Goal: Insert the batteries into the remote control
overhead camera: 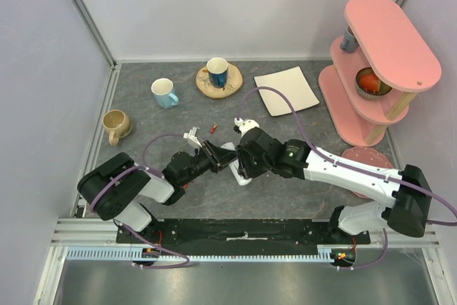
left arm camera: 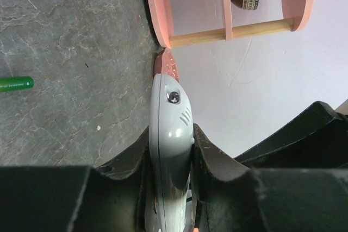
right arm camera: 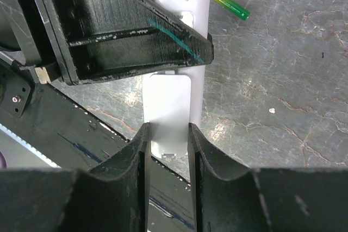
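At the lower left of the top view, the left arm stretched toward the centre. The left claw was shut tight on the remote, pinching its two broad faces so that the body showed edge-on in the left wrist view. That read as a bracing hold: one arm kept the remote steady so the other could work on it.

Just above the claws in the top view, a red battery lay loose on the table. A green battery lay at the left edge of the left wrist view, apart from the remote. Both seemed to be waiting within easy reach. Whether any battery sat inside the remote could not be seen.

Right of centre, the right claw stood narrow. Its fingers pressed both sides of the remote's free end, where a flat white panel with a small notch showed, probably the battery cover. A grip there suited sliding that cover off, the step needed before loading. Whether the cover had begun to shift could not be told.

At the upper right of the top view, the plate and the pink shelf stood well apart from the work.
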